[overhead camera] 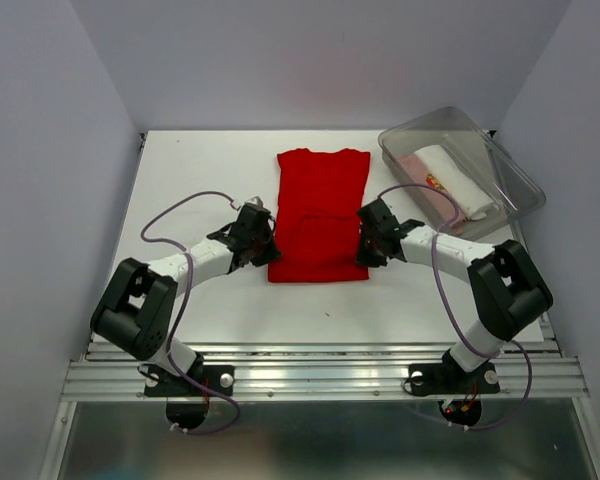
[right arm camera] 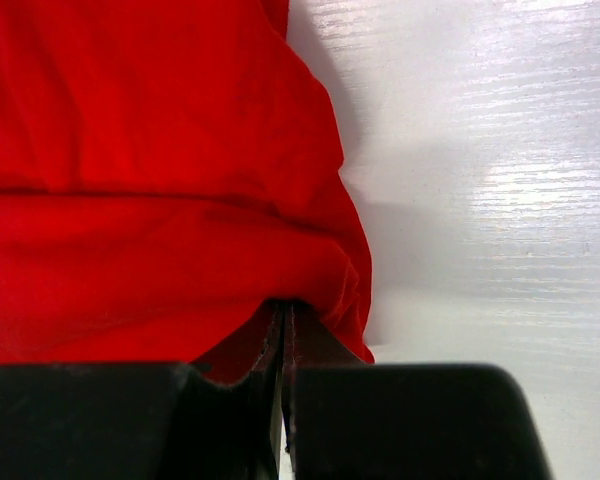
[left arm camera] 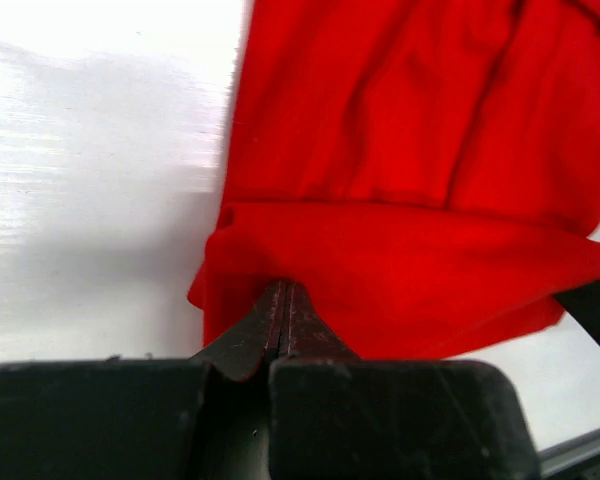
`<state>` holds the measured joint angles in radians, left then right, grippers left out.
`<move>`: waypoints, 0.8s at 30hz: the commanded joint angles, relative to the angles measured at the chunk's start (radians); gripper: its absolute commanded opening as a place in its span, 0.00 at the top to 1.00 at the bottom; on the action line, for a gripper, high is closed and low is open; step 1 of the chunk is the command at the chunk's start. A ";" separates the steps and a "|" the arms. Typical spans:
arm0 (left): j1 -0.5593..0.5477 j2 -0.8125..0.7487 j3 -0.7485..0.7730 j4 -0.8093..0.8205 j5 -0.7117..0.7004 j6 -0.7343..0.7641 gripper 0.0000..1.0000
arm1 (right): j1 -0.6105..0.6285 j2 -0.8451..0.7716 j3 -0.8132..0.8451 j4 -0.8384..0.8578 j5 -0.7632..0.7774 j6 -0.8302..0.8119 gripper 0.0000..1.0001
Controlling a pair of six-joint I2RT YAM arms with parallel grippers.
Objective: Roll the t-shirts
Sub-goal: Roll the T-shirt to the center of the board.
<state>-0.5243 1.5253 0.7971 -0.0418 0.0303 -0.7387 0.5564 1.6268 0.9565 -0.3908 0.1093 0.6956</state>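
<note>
A plain red t-shirt lies lengthwise as a long strip in the middle of the white table, its near end turned back over itself in a fold. My left gripper is shut on the fold's left corner. In the left wrist view its fingertips are pressed together and disappear under the red cloth. My right gripper is shut on the fold's right corner. Its closed tips are buried in the red cloth. A white roll and a pale pink roll lie in the bin.
A clear plastic bin stands at the back right of the table, close behind my right arm. Grey walls close in the table on the left, back and right. A metal rail runs along the near edge.
</note>
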 commanded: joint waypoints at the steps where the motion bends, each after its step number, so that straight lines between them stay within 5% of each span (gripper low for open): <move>1: -0.029 -0.140 0.028 0.011 0.005 0.035 1.00 | -0.015 0.008 0.007 0.035 0.032 -0.008 0.99; 10: -0.083 -0.240 -0.002 -0.006 0.034 0.001 1.00 | -0.015 -0.020 -0.019 0.049 -0.051 -0.001 0.98; 24: -0.186 -0.113 0.059 0.020 0.036 -0.059 1.00 | -0.015 -0.139 0.008 0.036 -0.050 0.002 0.92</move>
<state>-0.6945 1.3960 0.8005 -0.0486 0.0734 -0.7811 0.5491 1.4822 0.9276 -0.3733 0.0368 0.7013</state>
